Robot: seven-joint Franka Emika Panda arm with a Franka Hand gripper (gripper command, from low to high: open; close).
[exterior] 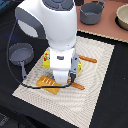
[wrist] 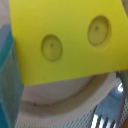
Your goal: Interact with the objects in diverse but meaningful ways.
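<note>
A yellow cheese wedge (wrist: 70, 40) with two round holes fills most of the wrist view, very close to the camera. Beside it is my gripper's teal-and-grey finger. Beneath the cheese curves a pale round rim (wrist: 65, 102), and fork tines (wrist: 103, 120) lie beside it. In the exterior view my gripper (exterior: 63, 80) points down over the striped mat (exterior: 97, 75). The arm's white hand hides one of its fingers. A yellow box with a red label (exterior: 46, 60) peeks out beside the hand. One finger shows in the wrist view, and the cheese is held.
A grey pan (exterior: 22, 54) sits at the mat's edge on the exterior view's left. A grey pot (exterior: 91, 12) and a beige bowl (exterior: 122, 17) stand at the back. An orange spatula (exterior: 47, 81) and orange-handled cutlery (exterior: 89, 60) lie on the mat.
</note>
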